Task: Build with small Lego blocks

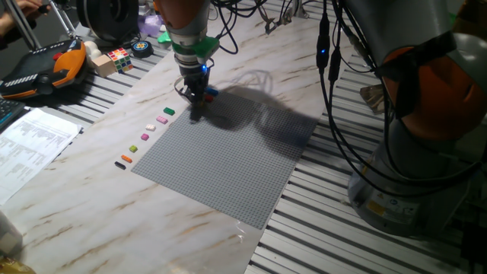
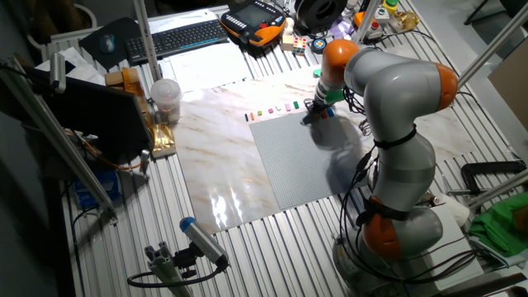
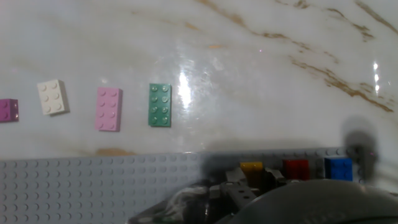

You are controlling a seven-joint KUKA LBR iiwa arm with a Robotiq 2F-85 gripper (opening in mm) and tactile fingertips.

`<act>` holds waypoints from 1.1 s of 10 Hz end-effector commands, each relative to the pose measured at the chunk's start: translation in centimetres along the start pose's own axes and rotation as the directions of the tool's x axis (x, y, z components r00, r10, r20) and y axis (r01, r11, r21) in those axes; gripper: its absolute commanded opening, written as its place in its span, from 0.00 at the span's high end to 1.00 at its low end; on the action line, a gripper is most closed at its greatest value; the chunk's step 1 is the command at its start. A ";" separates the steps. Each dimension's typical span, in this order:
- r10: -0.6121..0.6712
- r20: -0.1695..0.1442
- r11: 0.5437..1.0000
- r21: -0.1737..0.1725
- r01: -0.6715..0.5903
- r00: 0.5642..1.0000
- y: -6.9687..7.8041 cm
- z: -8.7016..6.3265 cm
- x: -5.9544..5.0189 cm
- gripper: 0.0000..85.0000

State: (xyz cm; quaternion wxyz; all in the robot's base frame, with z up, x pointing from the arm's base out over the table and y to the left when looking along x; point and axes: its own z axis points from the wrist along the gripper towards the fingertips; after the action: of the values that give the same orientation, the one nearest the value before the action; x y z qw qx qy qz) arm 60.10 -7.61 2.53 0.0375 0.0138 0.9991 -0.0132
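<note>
My gripper (image 1: 195, 100) reaches down onto the far corner of the grey baseplate (image 1: 228, 156). In the hand view its dark fingers (image 3: 233, 186) sit at the bottom edge, close to a yellow brick (image 3: 252, 167). A red brick (image 3: 296, 168) and a blue brick (image 3: 338, 168) stand beside the yellow one on the plate's rim (image 3: 93, 186). The jaws are nearly shut. On the marble lie loose green (image 3: 160, 105), pink (image 3: 109, 109), white (image 3: 51, 97) and magenta (image 3: 7, 110) bricks. That row (image 1: 144, 137) runs on to orange (image 1: 126, 158) and black (image 1: 119, 164).
A multicoloured puzzle cube (image 1: 118, 58), a tape roll (image 1: 141, 48) and an orange-black pendant (image 1: 46, 68) sit at the far left. Printed papers (image 1: 34, 137) lie left of the marble. The robot's base (image 1: 426, 152) and cables stand on the right.
</note>
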 end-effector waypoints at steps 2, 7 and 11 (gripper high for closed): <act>0.002 0.000 1.000 0.000 -0.002 1.000 0.0 0.2 0.0 0.99; 0.017 -0.005 1.000 0.005 -0.017 1.000 0.0 0.2 0.0 0.99; 0.030 -0.011 1.000 0.010 -0.030 0.999 0.0 0.1 0.1 0.99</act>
State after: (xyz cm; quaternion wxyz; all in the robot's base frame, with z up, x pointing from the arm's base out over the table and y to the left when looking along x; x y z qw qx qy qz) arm 60.02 -7.65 2.38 0.0316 0.0290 0.9989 -0.0174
